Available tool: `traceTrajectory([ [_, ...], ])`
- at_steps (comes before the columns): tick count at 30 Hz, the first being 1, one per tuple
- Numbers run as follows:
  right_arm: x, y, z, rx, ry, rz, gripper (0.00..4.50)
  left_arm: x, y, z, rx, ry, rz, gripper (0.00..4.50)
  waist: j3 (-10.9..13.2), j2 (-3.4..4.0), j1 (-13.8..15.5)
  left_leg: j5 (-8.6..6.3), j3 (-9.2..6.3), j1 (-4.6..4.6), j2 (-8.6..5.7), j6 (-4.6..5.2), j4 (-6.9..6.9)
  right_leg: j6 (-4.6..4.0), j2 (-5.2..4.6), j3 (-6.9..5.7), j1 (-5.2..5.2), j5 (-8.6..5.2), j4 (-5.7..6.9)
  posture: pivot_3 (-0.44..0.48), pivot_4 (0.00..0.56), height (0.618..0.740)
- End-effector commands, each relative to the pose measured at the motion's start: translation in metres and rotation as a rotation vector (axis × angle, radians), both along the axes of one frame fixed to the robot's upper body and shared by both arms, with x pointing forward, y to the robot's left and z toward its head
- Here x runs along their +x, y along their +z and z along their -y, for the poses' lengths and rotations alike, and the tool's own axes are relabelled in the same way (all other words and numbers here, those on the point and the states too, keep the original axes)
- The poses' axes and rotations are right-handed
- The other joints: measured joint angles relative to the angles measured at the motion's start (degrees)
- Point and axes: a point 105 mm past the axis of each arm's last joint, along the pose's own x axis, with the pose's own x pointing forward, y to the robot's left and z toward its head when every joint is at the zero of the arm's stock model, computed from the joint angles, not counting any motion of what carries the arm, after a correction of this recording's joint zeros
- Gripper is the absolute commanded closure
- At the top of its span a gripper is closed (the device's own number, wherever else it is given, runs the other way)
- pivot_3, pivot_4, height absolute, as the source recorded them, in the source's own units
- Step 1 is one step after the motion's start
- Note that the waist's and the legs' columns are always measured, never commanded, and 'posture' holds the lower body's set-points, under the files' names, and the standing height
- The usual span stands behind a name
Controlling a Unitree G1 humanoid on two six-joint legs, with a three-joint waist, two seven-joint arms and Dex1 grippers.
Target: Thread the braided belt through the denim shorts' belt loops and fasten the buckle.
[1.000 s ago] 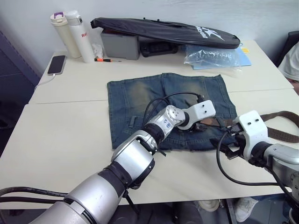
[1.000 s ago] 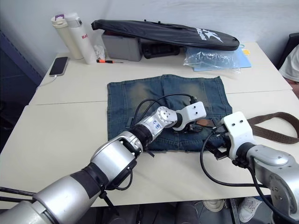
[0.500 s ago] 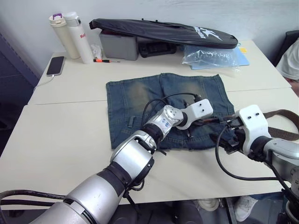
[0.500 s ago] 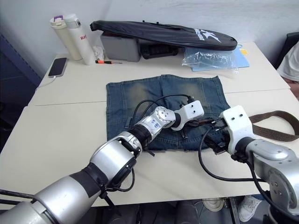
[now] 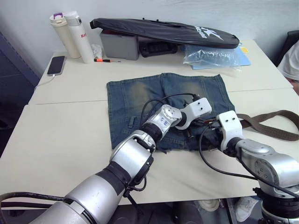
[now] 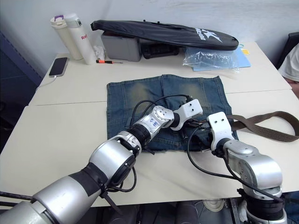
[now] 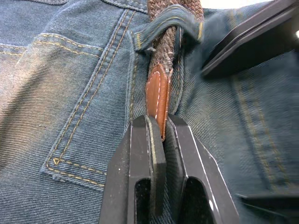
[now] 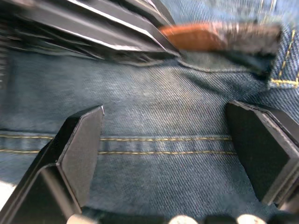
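Left gripper: the left gripper (image 7: 159,140) was pinched on the tan leather tip of the braided belt (image 7: 164,60), just past the belt loop.
Belt axis: in the left wrist view the strap ran straight away from the fingers, in line with them, so a pull along that line looked the natural way to draw it on.
Belt loop: one of the belt loops (image 7: 169,27) arched over the strap; the tip had already cleared it.
Right gripper: the right gripper (image 8: 163,135) hovered spread wide over the denim shorts (image 5: 140,100), beside that loop on the robot's right.
Nearer arm: the left, already holding.
Far side: from the loop the belt trailed off the shorts toward the table's right edge.
Views: the head views showed that trailing length; the wrist views showed the grip.
Buckle: could not be made out.
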Motion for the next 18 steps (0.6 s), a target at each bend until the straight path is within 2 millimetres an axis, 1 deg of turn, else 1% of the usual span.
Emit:
traceTrajectory([
  [1, -0.002, -0.02, 0.015, -0.011, -0.068, -0.047, 1.17, -0.002, 0.017, 0.009, -0.046, -0.03, 0.026, 4.5, 0.0, 0.0, -0.3, -0.01, 0.0, 0.0, 0.0, 0.02, 0.02, 0.02, 0.0, 0.0, 0.02, 0.02, 0.0, 0.0, 0.15, 0.74],
  [3, -0.004, -0.025, 0.015, -0.002, -0.072, -0.059, 2.07, -0.002, 0.019, 0.009, -0.052, -0.03, 0.028, 4.5, 0.0, -0.04, -0.4, -0.03, -0.01, 0.02, 0.0, 0.07, 0.04, 0.03, 0.0, 0.01, 0.05, 0.05, 0.01, 0.0, 0.15, 0.74],
  [4, -0.004, -0.026, 0.015, 0.005, -0.073, -0.058, 2.59, -0.001, 0.02, 0.009, -0.055, -0.03, 0.028, 4.5, 0.0, -0.07, -0.5, -0.02, -0.01, 0.02, 0.0, 0.1, 0.03, 0.01, 0.0, 0.01, 0.05, 0.06, 0.01, 0.0, 0.15, 0.74],
  [5, -0.004, -0.026, 0.014, 0.01, -0.074, -0.057, 2.99, -0.001, 0.021, 0.009, -0.057, -0.03, 0.028, 4.5, 0.0, -0.1, -0.6, 0.0, -0.01, 0.03, 0.0, 0.12, 0.04, 0.0, 0.0, 0.01, 0.05, 0.07, 0.01, 0.0, 0.15, 0.74],
  [6, -0.004, -0.026, 0.014, 0.013, -0.074, -0.056, 3.67, -0.001, 0.021, 0.01, -0.059, -0.03, 0.028, 4.5, 0.0, -0.1, -0.8, 0.01, -0.02, 0.03, 0.0, 0.14, 0.03, -0.02, 0.0, 0.01, 0.05, 0.08, 0.01, 0.0, 0.15, 0.74],
  [8, -0.005, -0.027, 0.014, 0.018, -0.076, -0.055, 4.25, -0.001, 0.023, 0.01, -0.066, -0.031, 0.027, 4.5, 0.0, -0.1, -0.9, 0.01, -0.02, 0.04, 0.0, 0.14, 0.01, -0.02, 0.0, 0.01, 0.05, 0.08, 0.03, 0.0, 0.15, 0.74],
  [9, -0.005, -0.027, 0.014, 0.021, -0.078, -0.054, 4.44, -0.001, 0.024, 0.01, -0.071, -0.031, 0.027, 4.5, 0.0, -0.1, -0.9, 0.01, -0.02, 0.04, 0.0, 0.14, 0.01, -0.02, 0.0, 0.01, 0.05, 0.08, 0.04, 0.0, 0.15, 0.74],
  [18, -0.006, -0.026, 0.014, 0.025, -0.084, -0.051, 4.44, -0.001, 0.03, 0.012, -0.084, -0.034, 0.029, 4.5, 0.0, -0.08, -0.9, 0.01, -0.02, 0.03, 0.0, 0.13, 0.01, -0.01, 0.0, 0.01, 0.05, 0.09, 0.02, 0.0, 0.15, 0.74],
])
